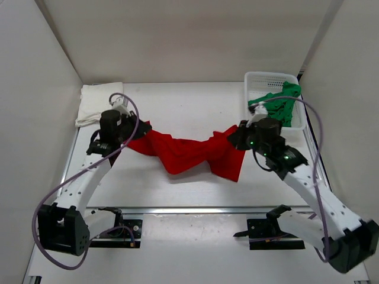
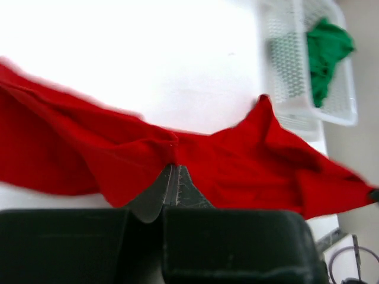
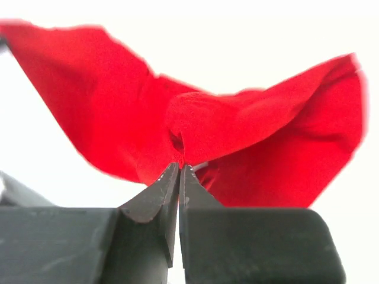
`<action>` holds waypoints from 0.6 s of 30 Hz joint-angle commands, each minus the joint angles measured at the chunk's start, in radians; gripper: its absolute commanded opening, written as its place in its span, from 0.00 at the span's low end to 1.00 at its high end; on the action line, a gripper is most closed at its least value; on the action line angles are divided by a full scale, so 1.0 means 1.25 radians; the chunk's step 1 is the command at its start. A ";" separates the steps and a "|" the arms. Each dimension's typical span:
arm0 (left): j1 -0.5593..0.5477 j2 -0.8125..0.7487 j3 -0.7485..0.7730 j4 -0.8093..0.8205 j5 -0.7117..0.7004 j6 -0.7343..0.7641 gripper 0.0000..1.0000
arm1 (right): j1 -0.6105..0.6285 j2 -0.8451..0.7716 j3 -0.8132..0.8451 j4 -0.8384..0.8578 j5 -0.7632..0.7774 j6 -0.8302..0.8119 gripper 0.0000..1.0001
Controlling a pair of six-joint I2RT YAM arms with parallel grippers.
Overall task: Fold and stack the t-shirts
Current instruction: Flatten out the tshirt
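The red t-shirt (image 1: 189,152) sags across mid-frame, long axis left to right. The left gripper (image 1: 134,132) is clenched on its left end and the right gripper (image 1: 237,135) pinches its right end, so flattening likely means pulling outward.

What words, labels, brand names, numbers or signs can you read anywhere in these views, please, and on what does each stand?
None: no text can be read in any view.
The red t-shirt, green t-shirt and cream-white t-shirt are plain, with no print showing.
The white basket bears no label that shows.
The right arm shows only small green lights, no lettering.
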 commanded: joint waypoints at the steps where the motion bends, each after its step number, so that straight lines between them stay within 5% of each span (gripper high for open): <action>1: -0.018 0.028 0.123 -0.119 0.001 0.069 0.00 | -0.042 -0.096 0.098 -0.137 0.156 0.033 0.00; 7: 0.120 -0.029 0.376 -0.224 0.143 0.045 0.00 | -0.056 -0.169 0.320 -0.260 0.215 -0.001 0.00; 10: 0.302 -0.054 0.446 -0.154 0.299 -0.055 0.00 | 0.031 -0.136 0.492 -0.289 0.325 -0.043 0.00; 16: 0.426 -0.017 0.563 -0.090 0.372 -0.183 0.00 | 0.236 0.116 0.905 -0.309 0.560 -0.198 0.00; 18: 0.421 0.001 0.578 -0.093 0.360 -0.184 0.00 | 0.190 0.197 0.997 -0.338 0.466 -0.207 0.00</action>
